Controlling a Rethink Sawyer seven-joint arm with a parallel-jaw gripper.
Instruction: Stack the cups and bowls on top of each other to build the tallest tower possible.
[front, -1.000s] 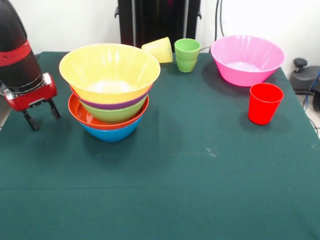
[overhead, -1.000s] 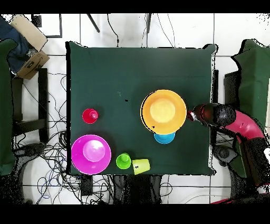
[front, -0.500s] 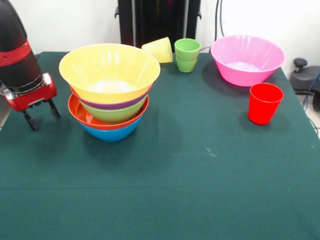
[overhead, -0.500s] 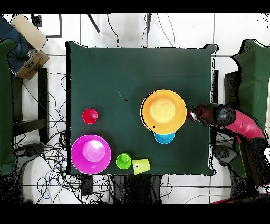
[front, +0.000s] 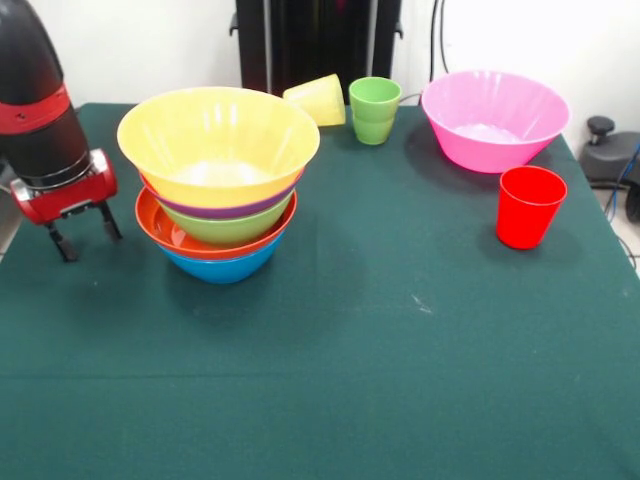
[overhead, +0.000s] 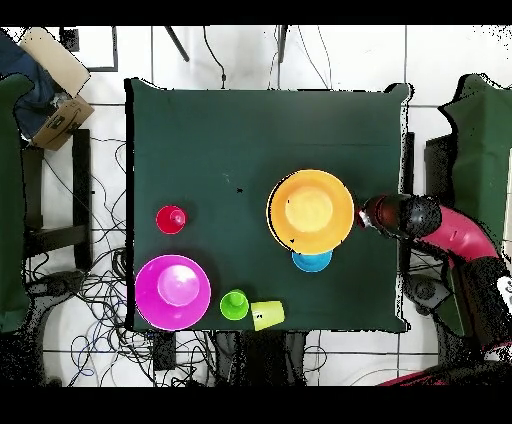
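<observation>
Pincer (front: 80, 230) open and empty beside the tower (front: 220, 180) on the table (front: 400, 350); next, judged: fetch the pink bowl (front: 495, 118) or red cup (front: 529, 206) standing well apart.

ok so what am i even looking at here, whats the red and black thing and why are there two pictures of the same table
The red and black thing is a robot arm. Its grasping end, the pincer, hangs open and empty beside a pile of bowls, holding nothing.

Both pictures show the same moment. One camera looks across the table at the robot; the other looks straight down from above, so the layout appears turned half round.

On the green table stands the tower: nested bowls, blue at the bottom, then red-orange, green, purple and a large yellow-orange one on top. Apart from it are a large pink bowl, an upright red cup, an upright green cup, and a yellow cup lying on its side. The overhead view also shows the tower's blue bottom bowl peeking out past the top one.
</observation>
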